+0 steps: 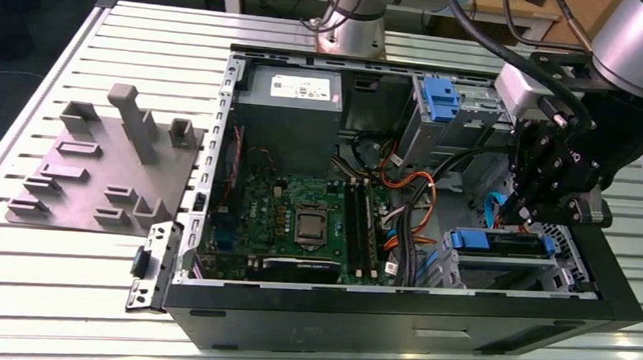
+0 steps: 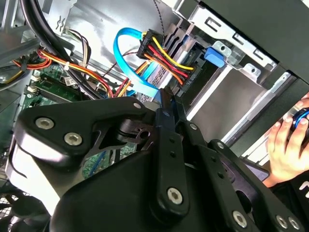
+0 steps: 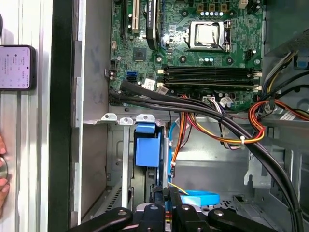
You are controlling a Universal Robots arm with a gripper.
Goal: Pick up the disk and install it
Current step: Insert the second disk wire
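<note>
At the counter's (image 1: 40,74) left edge in the exterior view stands a grey fixture plate (image 1: 101,177). Past the open case's (image 1: 402,324) motherboard (image 1: 297,220) and its orange cables (image 1: 409,193), look right: the disk (image 1: 502,243) appears to lie edge-on in its bay, its long axis running toward the counter's right edge. Your hand (image 1: 534,216) hangs just above it, clenched, with a blue sliver between the fingers that you cannot identify. The cables crowd the bay's left side.

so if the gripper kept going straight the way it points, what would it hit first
Most likely the blue flat cable, which crosses right in front of the gripper in the second wrist view, with the wire plug just beyond it. Depth is unclear, so this is a judgement.
</note>
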